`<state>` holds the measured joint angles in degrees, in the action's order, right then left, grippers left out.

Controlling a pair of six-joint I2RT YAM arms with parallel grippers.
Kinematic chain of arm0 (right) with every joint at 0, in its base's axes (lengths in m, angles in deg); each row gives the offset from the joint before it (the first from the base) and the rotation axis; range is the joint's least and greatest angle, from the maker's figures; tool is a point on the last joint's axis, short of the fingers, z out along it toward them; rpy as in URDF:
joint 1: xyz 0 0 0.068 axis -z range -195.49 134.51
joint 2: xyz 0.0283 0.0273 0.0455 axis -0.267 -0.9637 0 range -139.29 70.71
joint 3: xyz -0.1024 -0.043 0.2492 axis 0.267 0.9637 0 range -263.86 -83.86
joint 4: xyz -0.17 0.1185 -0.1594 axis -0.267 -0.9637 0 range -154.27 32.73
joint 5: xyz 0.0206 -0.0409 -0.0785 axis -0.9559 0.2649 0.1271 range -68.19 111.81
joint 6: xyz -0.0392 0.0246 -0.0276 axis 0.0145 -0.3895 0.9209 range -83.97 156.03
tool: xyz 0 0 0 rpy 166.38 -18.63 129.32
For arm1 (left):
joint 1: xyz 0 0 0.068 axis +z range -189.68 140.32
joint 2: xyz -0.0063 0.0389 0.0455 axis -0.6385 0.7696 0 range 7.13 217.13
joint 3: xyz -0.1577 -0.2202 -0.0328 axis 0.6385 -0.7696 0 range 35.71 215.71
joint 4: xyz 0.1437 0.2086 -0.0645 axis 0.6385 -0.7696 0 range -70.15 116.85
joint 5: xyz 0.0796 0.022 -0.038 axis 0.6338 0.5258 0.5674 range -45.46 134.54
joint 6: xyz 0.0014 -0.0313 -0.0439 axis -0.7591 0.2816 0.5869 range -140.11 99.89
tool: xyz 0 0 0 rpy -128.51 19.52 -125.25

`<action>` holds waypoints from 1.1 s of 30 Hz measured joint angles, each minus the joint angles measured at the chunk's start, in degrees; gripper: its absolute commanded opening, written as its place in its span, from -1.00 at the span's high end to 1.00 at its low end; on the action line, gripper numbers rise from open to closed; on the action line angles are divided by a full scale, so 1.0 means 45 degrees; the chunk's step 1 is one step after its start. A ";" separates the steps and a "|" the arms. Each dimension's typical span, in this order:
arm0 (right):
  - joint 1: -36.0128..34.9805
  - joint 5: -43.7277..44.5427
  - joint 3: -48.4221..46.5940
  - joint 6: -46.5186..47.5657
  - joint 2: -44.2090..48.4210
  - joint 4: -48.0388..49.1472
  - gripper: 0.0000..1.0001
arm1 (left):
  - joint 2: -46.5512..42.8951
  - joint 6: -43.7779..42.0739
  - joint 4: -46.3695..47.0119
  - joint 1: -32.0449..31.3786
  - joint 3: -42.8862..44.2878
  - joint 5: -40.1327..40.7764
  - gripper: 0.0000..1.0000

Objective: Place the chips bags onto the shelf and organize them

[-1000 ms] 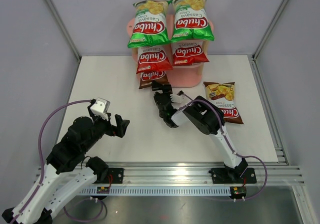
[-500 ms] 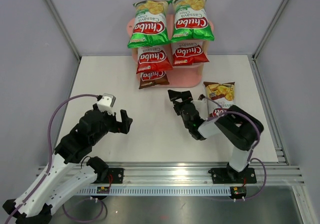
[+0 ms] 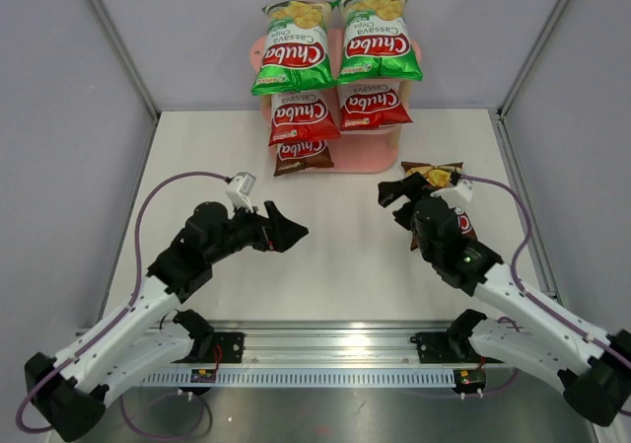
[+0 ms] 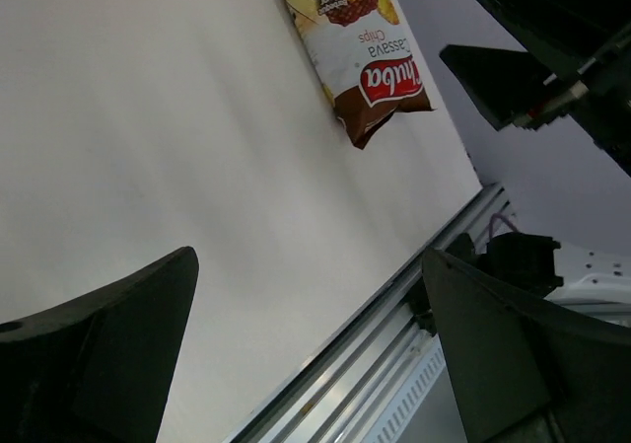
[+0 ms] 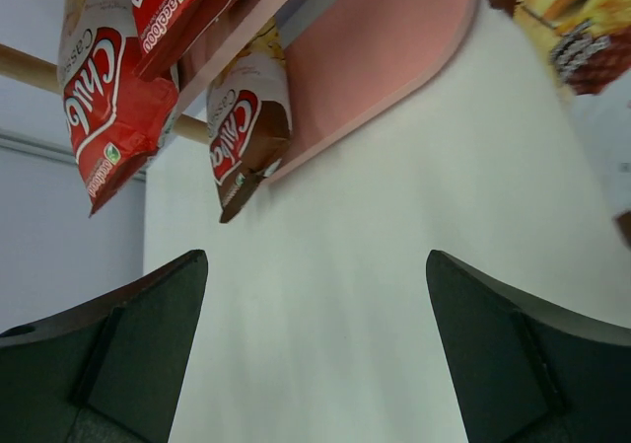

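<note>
The pink shelf stands at the back centre. Two green chips bags lie on its top tier and two red ones on the middle tier. One brown bag lies on the left of the bottom tier. The other brown bag lies on the table to the right, mostly hidden by my right arm. My right gripper is open and empty just left of it. My left gripper is open and empty over mid-table. The left wrist view shows the loose brown bag.
In the right wrist view the bottom board is bare right of the shelved brown bag, and the loose bag's corner shows at upper right. Grey walls close in the table. A metal rail runs along the near edge.
My right gripper has drawn back from the shelved brown bag and swung right, up to the loose brown bag. My left arm has reached forward and right toward mid-table.
</note>
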<state>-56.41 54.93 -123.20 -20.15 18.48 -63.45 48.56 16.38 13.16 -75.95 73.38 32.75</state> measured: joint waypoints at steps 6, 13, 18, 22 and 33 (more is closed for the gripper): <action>0.0010 0.0194 -0.0355 0.0889 0.3929 -0.5105 -0.99 | 0.4104 0.1909 0.3517 -0.0204 -0.0126 -0.1054 -0.98; 0.0015 0.0185 -0.1467 0.1137 0.7485 -0.9010 -0.99 | 0.9651 0.3152 0.5586 -0.1676 0.2346 -0.1078 -0.98; 0.0015 0.0199 -0.2521 0.1457 0.8330 -1.0166 -0.99 | 1.3313 0.3827 0.6581 -0.2516 0.5085 -0.1025 -0.98; 0.0015 0.0204 -0.2735 0.1773 0.8335 -1.0909 -0.99 | 1.5786 0.4240 0.6708 -0.2968 0.7422 -0.0865 -0.98; 0.0015 -0.0019 -0.3147 0.2113 0.8558 -1.1380 -0.99 | 2.0269 0.5047 0.6577 -0.3303 1.2220 -0.1428 -0.98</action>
<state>-56.35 54.84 -137.36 -10.64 56.99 -114.66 139.77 39.09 42.75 -90.81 128.37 26.32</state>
